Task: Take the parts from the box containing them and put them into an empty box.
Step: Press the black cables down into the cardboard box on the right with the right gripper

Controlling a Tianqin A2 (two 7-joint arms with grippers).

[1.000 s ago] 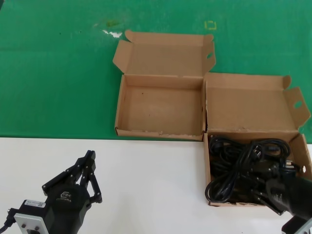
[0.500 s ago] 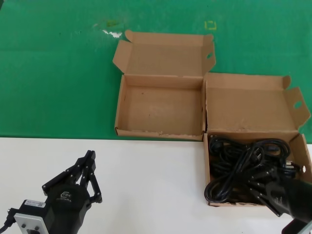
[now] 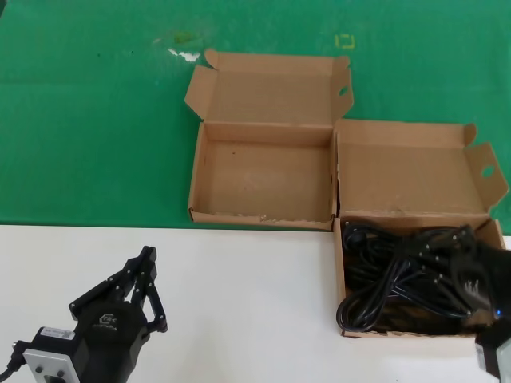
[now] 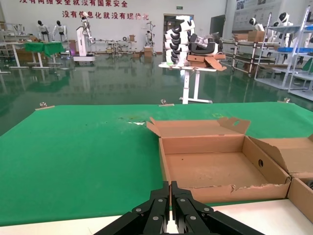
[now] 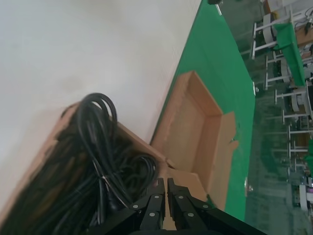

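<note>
Several black power cords point(image 3: 383, 271) lie tangled in the right-hand cardboard box point(image 3: 338, 275), whose lid point(image 3: 407, 171) stands open. My right gripper point(image 3: 465, 231) is low over the cords at that box's right side. It is shut, with nothing between the fingertips point(image 5: 161, 182); the cords point(image 5: 93, 161) lie just beside them. The empty box point(image 3: 259, 217), with a frayed whitish front rim, stands open to the left of the full one and touches it. It also shows in the left wrist view point(image 4: 234, 190). My left gripper point(image 3: 148, 254) is shut and empty, parked over the white table at the front left.
Both boxes sit where the green mat point(image 3: 96, 120) meets the white table surface point(image 3: 255, 303). The empty box's lid point(image 3: 267, 96) leans back with two ear flaps. The full box's lid ear with an oval hole point(image 3: 487, 171) splays out at the far right.
My right gripper has moved from the full box's front right corner towards the back, over the cords, which shifted slightly. The left arm has not moved.
</note>
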